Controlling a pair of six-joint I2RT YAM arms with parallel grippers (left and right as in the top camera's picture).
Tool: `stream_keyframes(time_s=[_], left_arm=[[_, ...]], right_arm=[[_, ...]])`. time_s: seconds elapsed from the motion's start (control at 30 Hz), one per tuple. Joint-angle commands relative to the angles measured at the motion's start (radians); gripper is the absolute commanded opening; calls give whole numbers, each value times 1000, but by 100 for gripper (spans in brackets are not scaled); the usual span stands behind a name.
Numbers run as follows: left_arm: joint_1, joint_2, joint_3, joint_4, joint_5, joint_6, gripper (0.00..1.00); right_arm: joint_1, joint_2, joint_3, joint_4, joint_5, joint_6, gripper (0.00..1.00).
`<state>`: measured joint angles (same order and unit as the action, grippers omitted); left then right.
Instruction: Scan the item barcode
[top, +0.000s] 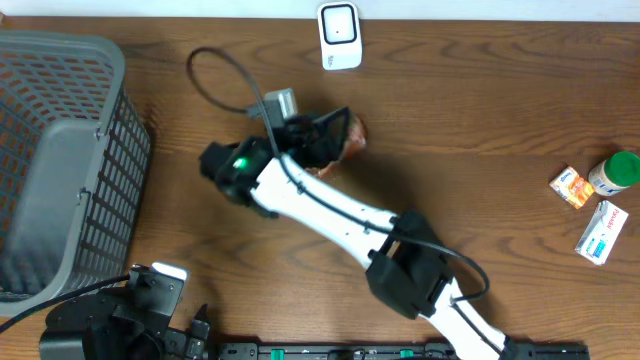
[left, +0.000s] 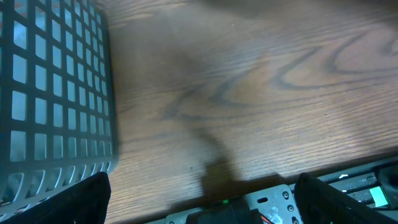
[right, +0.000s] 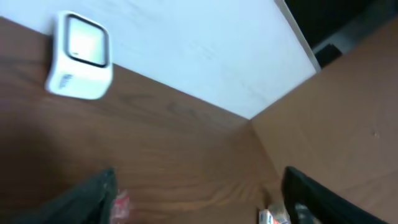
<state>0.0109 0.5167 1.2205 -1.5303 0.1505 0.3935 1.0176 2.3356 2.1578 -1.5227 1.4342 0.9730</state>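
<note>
Left gripper (left: 202, 196), close to the lens: fingers spread wide, nothing between them but bare table (left: 249, 93). The basket (left: 56, 93) is off to their left.

Right gripper (right: 199, 199): fingers also wide apart, gripping nothing. The reddish packet (top: 350, 138) lies just beside them, and a scrap of it shows by the finger on the scanner's side. From above it is mostly hidden under the wrist, so its long axis cannot be told.

Scanner (right: 79, 56) sits ahead and left of these fingers, apart from them. Right arm far nearer; likely needs a fresh grasp before presenting the barcode.
</note>
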Motion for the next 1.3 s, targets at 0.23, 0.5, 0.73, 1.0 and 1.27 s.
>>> stream_keyframes(time_s=[0.23,0.5,0.73,1.0,1.27], left_arm=[[-4,-3,6,-2,-3,6,95],[-4,-3,6,-2,-3,6,95],[-4,-3,6,-2,-3,6,95],[-4,-3,6,-2,-3,6,95],[-4,-3,6,-2,-3,6,95]], right_arm=[[7,14,-2,34,-161,-28,98],[-173,23,-2,338,-896,-742,99],[-265,23,-2,381,-1054,-676,99],[-291,23,-2,356,-1375,-285,87],[-283,24,-2,407,-1395,-391,99]])
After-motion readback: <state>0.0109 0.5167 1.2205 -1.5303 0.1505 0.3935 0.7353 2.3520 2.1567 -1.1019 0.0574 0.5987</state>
